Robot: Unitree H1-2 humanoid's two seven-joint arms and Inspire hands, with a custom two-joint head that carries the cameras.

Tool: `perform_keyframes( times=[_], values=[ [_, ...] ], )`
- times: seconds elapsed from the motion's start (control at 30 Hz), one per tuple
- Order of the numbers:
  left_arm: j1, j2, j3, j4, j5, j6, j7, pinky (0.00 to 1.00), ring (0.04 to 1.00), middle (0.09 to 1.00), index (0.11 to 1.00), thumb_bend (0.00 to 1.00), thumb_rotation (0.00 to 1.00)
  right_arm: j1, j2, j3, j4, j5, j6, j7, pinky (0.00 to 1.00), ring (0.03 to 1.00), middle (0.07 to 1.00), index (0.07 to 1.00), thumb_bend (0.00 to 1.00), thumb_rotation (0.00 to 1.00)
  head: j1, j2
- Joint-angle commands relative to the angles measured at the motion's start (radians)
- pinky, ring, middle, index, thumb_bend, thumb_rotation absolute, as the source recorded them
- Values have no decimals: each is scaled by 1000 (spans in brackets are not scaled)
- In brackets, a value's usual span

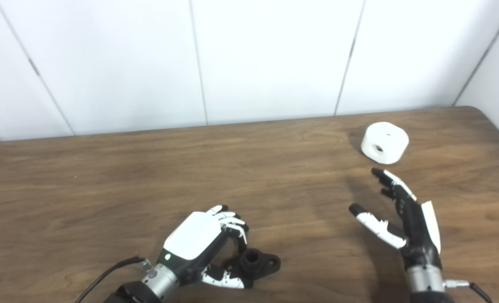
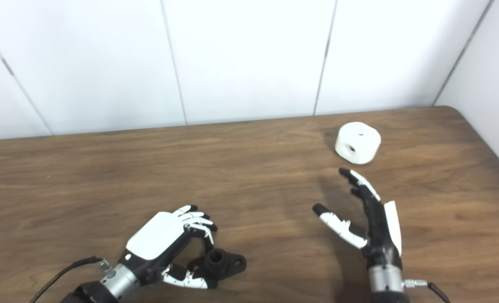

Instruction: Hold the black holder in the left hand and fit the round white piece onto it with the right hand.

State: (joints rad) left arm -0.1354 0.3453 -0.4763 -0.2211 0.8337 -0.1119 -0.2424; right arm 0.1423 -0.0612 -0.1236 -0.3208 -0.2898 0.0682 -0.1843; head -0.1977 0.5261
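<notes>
Wood table [image 1: 106, 176]: white piece [image 1: 384, 142], black holder [image 1: 257, 261].

On the desk [image 1: 106, 176] there are 2 loose objects: 1 black holder [image 1: 258, 261] and 1 round white piece [image 1: 384, 142]. The white piece shows 2 holes, 1 larger one in its side wall and 1 small one on its flat top. The holder shows 1 upright round socket and 1 flat lug with 1 hole at its outer end. There are 2 robot hands in view, 1 left hand [image 1: 198, 242] and 1 right hand [image 1: 405, 219], and 1 cable runs from each wrist, 2 cables altogether.
</notes>
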Motion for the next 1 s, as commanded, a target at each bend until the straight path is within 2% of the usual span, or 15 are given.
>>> perform_keyframes(
  times=[0.0, 0.2, 0.4, 0.57, 0.77, 0.97],
  values=[
    [3, 19, -3, 7, 13, -27, -10, 910, 837, 754, 486, 521, 48, -53, 4, -20, -53, -18, 38, -16, 915, 901, 858, 775, 717, 373, -26, 3],
    [1, 36, 14, -15, -2, -26, -53, 900, 836, 755, 486, 520, 48, -133, 0, -55, -78, -91, 151, -43, 913, 891, 837, 742, 791, 359, -97, 10],
    [8, 40, 31, -17, -23, -41, -59, 883, 823, 744, 486, 520, 46, -200, -22, -87, -74, -130, 211, -53, 972, 895, 829, 716, 819, 340, -140, 14],
    [7, 44, 37, -22, -20, -44, -73, 870, 815, 738, 486, 520, 47, -240, -74, -89, -56, -164, 235, -33, 1000, 922, 869, 743, 800, 324, -154, 18],
    [3, 44, 45, -24, -22, -42, -89, 863, 811, 738, 486, 520, 47, -309, -156, -62, -12, -242, 325, 2, 1000, 937, 897, 766, 835, 353, -161, 20],
    [2, 47, 50, -29, -16, -43, -100, 847, 803, 734, 486, 520, 47, -401, -215, -49, 79, -248, 375, 32, 901, 947, 939, 803, 877, 322, -168, 22]
  ],
)
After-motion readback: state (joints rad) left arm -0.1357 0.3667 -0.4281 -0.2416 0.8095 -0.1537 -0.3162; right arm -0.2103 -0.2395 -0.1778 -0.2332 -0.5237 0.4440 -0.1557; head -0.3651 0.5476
